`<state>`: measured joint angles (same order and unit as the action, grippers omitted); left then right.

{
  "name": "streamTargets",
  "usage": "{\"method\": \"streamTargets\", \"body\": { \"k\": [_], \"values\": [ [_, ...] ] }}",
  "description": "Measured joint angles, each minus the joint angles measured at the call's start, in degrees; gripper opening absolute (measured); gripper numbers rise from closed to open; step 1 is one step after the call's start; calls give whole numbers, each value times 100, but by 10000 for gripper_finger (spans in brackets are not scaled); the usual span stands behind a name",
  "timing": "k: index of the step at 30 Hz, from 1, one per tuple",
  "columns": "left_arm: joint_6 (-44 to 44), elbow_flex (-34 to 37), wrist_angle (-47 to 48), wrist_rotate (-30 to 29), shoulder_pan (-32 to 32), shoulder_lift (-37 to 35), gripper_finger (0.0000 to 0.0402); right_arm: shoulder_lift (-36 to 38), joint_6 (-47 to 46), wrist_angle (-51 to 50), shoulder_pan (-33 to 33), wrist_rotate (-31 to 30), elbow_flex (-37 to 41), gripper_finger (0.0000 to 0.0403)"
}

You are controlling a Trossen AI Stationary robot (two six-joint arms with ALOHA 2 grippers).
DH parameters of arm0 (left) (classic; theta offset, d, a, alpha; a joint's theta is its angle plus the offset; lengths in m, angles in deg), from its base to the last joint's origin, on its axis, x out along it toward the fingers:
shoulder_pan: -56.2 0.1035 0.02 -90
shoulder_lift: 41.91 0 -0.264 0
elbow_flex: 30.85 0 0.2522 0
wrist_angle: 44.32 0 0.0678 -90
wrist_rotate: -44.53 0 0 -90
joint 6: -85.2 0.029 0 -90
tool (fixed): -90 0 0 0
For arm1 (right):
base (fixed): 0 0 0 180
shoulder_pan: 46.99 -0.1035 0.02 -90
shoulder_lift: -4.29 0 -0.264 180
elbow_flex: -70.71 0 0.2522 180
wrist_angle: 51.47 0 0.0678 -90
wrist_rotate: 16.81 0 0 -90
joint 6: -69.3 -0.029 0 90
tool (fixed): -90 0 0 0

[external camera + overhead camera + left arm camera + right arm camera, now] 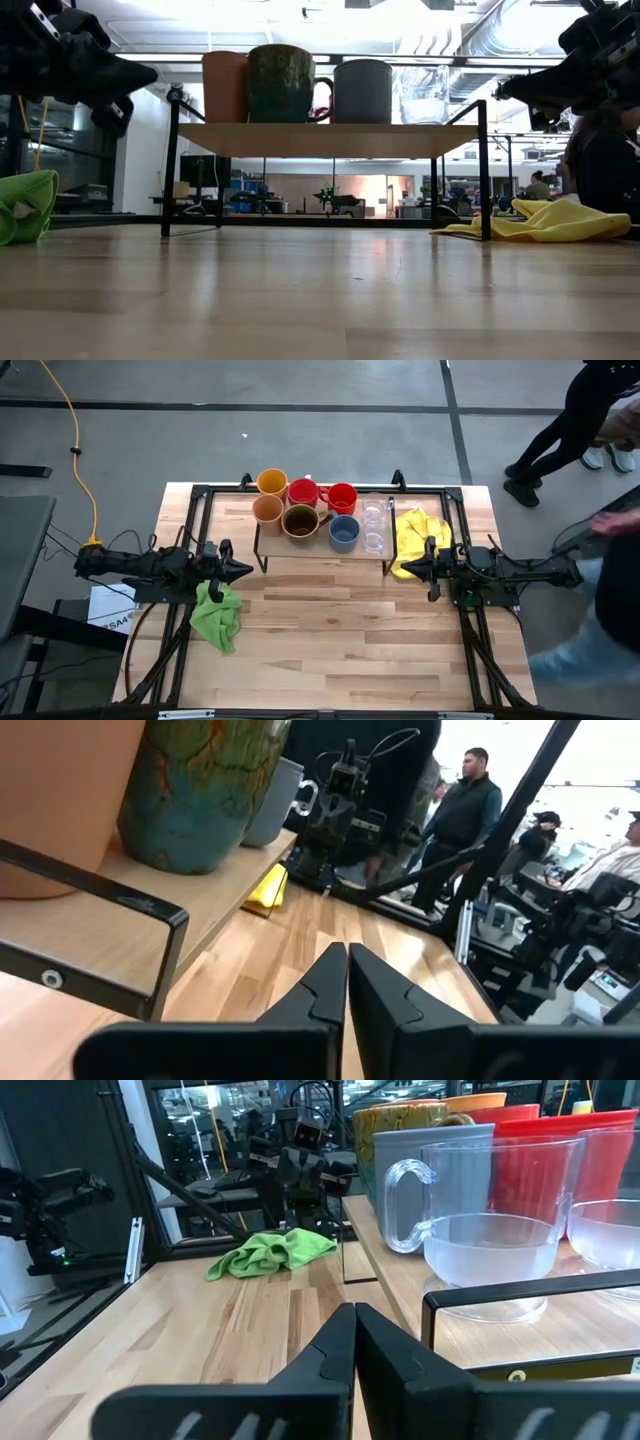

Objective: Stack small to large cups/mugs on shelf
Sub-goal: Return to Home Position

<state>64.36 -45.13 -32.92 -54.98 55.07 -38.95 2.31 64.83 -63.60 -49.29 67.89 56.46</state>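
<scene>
The left gripper (246,570) and right gripper (404,568), each pinched shut with nothing held, face one another, with the shelf (320,550) between and just ahead of them, all the cups and mugs (300,520) standing on it.

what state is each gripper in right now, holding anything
Left gripper: closed, empty, left of the shelf.
Right gripper: closed, empty, right of the shelf.
</scene>
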Motion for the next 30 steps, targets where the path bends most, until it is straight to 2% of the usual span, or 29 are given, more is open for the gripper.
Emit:
{"method": "streamTargets", "body": {
  "k": [30],
  "values": [
    [-46, -3, -13, -37, -2, -264, 10, 197, 0, 17, -12, -11, 2, 0]
  ]
}}
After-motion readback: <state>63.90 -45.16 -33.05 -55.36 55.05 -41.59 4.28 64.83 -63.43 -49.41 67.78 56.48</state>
